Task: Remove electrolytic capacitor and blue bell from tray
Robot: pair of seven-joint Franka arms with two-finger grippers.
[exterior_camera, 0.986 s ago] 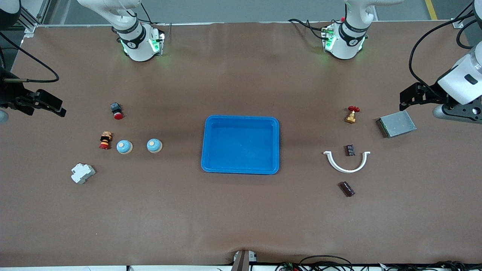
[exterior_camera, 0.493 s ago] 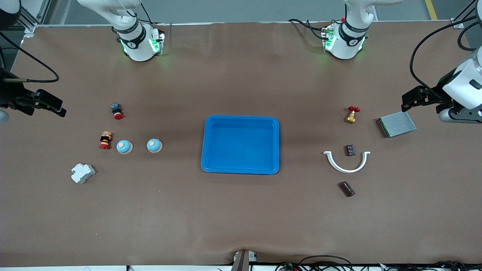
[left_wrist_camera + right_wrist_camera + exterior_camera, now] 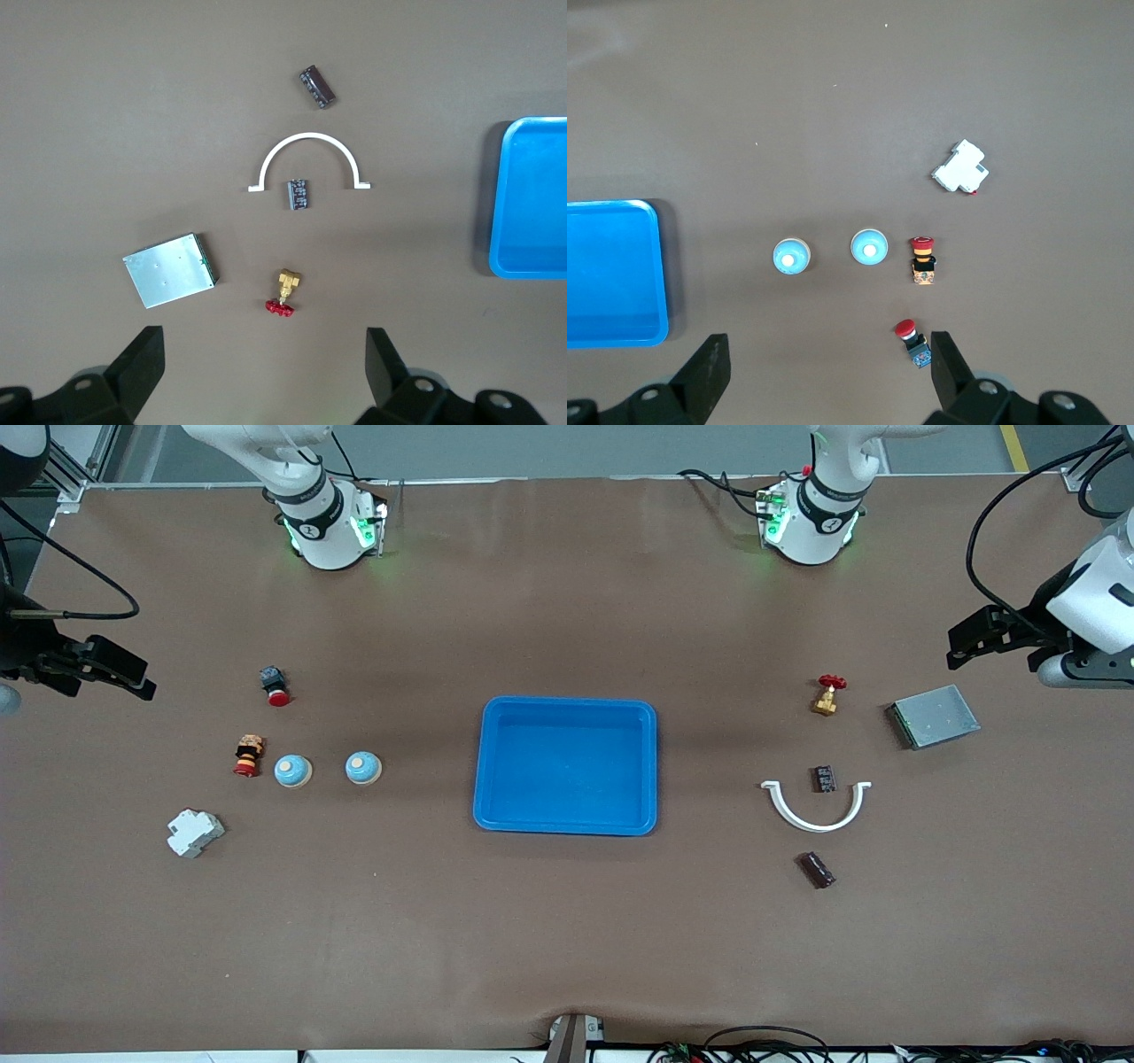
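— Where is the tray [image 3: 567,822]?
— Mid-counter [image 3: 567,939]. Toward the right arm's end sit two bells [image 3: 363,767], side by side, with a button [image 3: 249,755] just beside the outer bell [image 3: 292,771].
— And the left arm's end?
— A clamp [image 3: 815,811] curves around one capacitor [image 3: 825,778]; another capacitor [image 3: 817,869] lies nearer the camera.

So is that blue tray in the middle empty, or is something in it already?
Empty. The blue tray shows only bare blue floor; the bells and capacitor lie outside it.
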